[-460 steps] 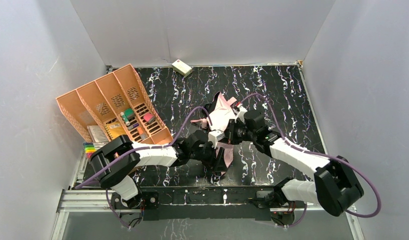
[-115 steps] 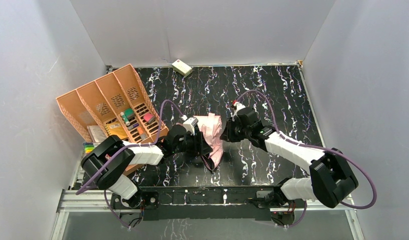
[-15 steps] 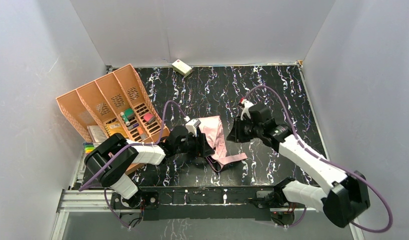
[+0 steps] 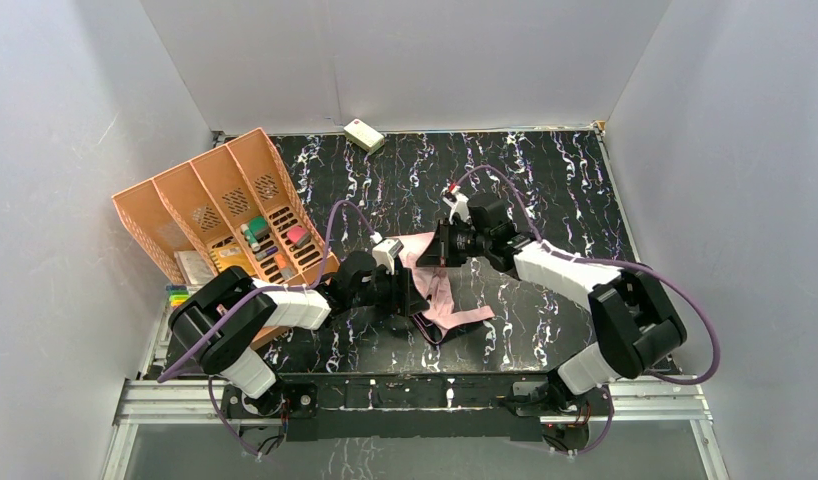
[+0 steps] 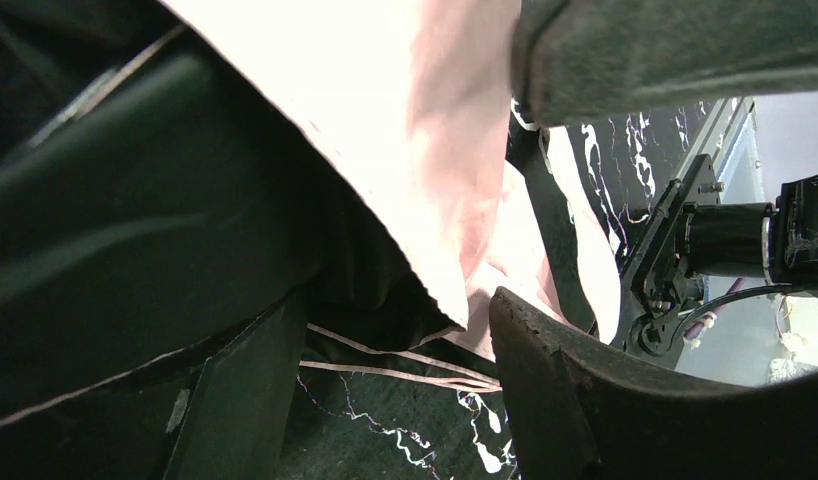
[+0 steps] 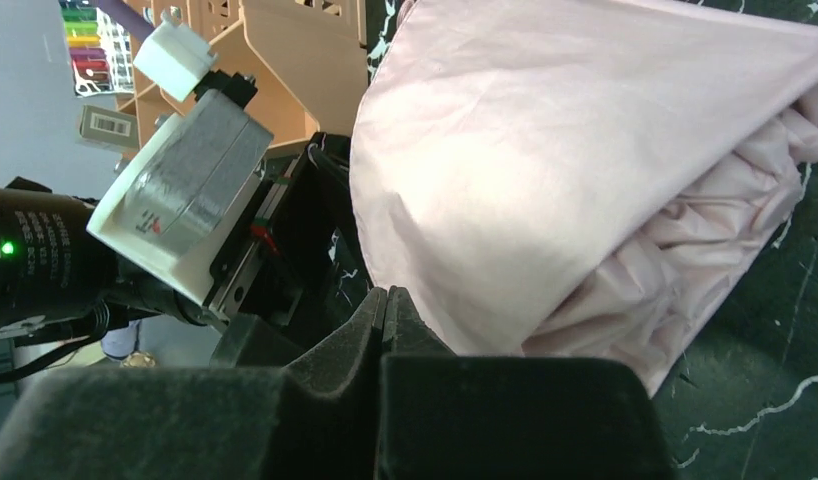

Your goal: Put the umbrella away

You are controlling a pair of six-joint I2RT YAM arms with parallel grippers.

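Note:
The umbrella (image 4: 443,292) lies collapsed mid-table, a loose bundle of pink fabric with black folds and a strap trailing to the right. My left gripper (image 4: 405,290) reaches in from the left and is part open at the bundle. In the left wrist view, pink and black umbrella fabric (image 5: 425,130) fills the space between my left gripper's (image 5: 510,190) fingers. My right gripper (image 4: 438,252) sits at the bundle's upper edge. In the right wrist view it (image 6: 385,293) is shut, tips pressed together beside the edge of the pink fabric (image 6: 565,150), with nothing visible between them.
An orange slotted organizer (image 4: 225,210) with small items stands at the left, and coloured markers (image 4: 177,297) lie beside it. A small cream box (image 4: 364,134) sits at the back wall. The left wrist's camera housing (image 6: 185,200) is close to my right fingers.
My right gripper has swung left from beside the umbrella to its upper edge with its jaws closed. The left gripper and the bundle have also moved.

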